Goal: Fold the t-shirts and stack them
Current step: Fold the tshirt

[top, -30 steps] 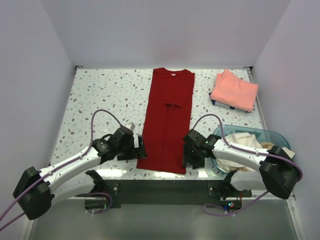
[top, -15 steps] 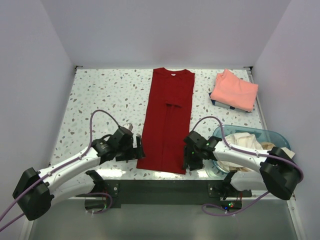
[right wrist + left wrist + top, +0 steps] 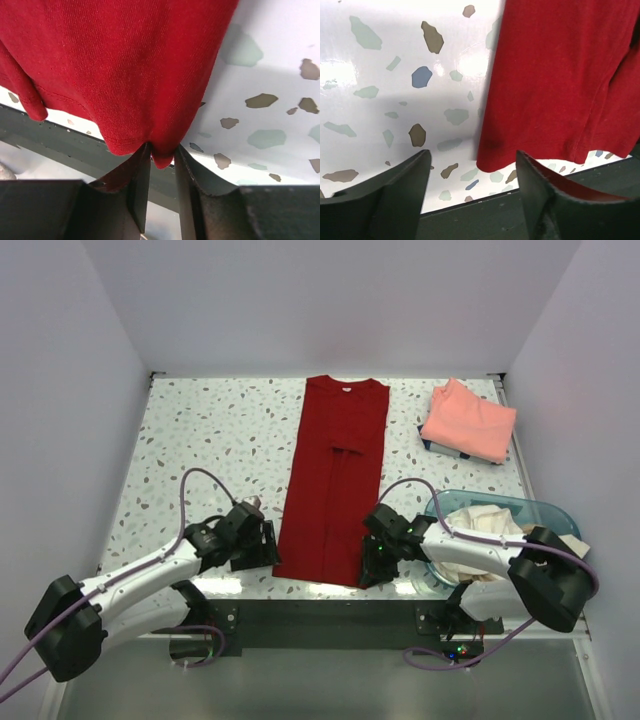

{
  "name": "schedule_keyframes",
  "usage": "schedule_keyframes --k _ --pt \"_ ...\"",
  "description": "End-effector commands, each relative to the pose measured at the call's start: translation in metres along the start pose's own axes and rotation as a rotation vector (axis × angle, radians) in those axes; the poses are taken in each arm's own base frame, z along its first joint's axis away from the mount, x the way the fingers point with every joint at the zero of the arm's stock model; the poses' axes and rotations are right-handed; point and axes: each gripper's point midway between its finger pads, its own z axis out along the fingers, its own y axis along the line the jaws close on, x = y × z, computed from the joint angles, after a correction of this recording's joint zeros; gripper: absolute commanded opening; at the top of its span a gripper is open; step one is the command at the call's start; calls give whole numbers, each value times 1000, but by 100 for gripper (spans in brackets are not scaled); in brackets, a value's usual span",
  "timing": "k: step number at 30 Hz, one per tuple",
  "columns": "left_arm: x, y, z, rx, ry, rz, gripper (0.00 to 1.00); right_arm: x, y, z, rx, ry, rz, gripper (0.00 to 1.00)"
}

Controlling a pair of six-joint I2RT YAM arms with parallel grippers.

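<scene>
The dark red t-shirt lies as a long strip mid-frame, hem at the bottom. Both grippers have dropped to that hem: the right gripper now pinches its right corner, while the left gripper straddles the left corner, jaws spread. The next fold looks close.

A white table speckled with grey, brown and blue chips is closed in by plain pale walls rising from its left, far and right edges. A see-through teal basket sits at the table's near right corner. A dark grey strip runs along the table's near edge.
</scene>
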Motion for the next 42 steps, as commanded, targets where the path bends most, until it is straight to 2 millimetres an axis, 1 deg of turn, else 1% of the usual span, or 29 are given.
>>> schedule_keyframes --k 1,2,3,6,9,11,12,15,20,24,26,29,30,31,32,38,42 --pt "-2 0 7 1 -9 3 70 7 -17 10 65 14 -6 28" --pt "-3 -3 9 11 -10 6 68 6 -17 10 68 10 -5 27" --pt "-1 -3 11 13 -1 9 63 6 -19 8 75 6 -4 27" --pt "4 -4 15 22 31 22 55 5 -20 6 87 2 -6 27" --pt "6 -5 17 23 48 24 49 4 -21 3 99 -3 -8 26" --pt "6 -6 18 24 51 30 47 3 -21 2 101 -10 -10 26" --pt "6 -7 17 32 54 32 43 3 -22 2 103 -12 -9 26" --pt "10 -7 19 31 76 42 36 3 -23 0 109 -16 -4 25" --pt "18 -2 22 8 115 46 34 4 -24 -1 118 -12 -3 25" --pt "22 4 22 -6 124 38 28 5 -25 -2 119 -10 4 24" --pt "23 4 22 -2 123 35 26 5 -25 -2 118 -11 4 22" --pt "25 4 23 6 132 34 14 6 -24 -3 112 -8 7 11" --pt "29 3 23 17 146 40 7 8 -25 -3 115 -3 5 3" --pt "30 3 24 24 152 39 3 9 -26 -3 114 2 7 0" --pt "31 -1 24 41 151 45 0 9 -26 -4 111 3 7 0" --pt "44 1 25 41 181 57 0 18 -27 -6 94 31 9 0" --pt "44 0 18 42 156 54 0 25 -28 -9 85 56 10 0"
